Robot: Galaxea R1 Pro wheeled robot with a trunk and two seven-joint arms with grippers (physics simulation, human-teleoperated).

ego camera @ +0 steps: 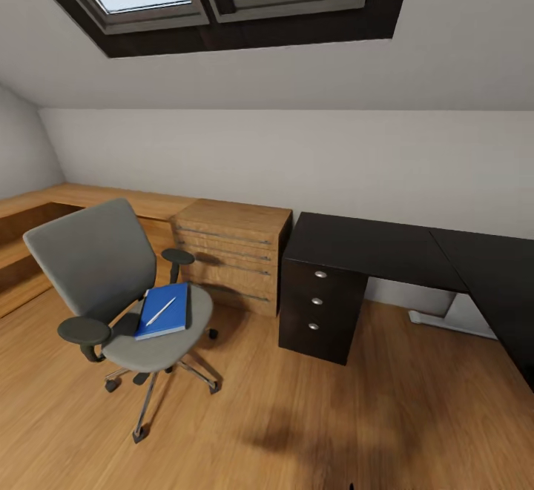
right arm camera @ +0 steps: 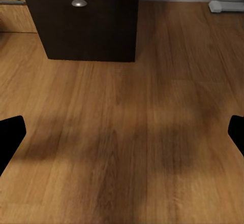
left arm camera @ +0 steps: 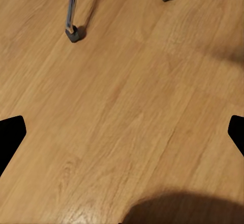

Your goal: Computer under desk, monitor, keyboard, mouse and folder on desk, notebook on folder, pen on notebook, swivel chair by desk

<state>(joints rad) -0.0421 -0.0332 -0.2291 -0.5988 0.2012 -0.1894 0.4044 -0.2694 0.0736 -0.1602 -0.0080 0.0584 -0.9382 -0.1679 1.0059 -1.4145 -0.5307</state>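
Left fingers (left arm camera: 11, 135) spread wide, empty, aimed at the wooden floor (left arm camera: 132, 107) near a chair caster (left arm camera: 74, 33). Right fingers (right arm camera: 11, 135) also spread, empty, facing the dark drawer unit (right arm camera: 81, 26). Arms look tucked low for driving, not reaching. Swivel chair (ego camera: 111, 282) stands well apart from the black table (ego camera: 371, 249), so it is not yet positioned. Blue folder (ego camera: 165, 312) lies on the seat with the pen (ego camera: 161, 311) on top. Table top bare in view. Light wooden drawers (ego camera: 233, 253) stand between chair and table.
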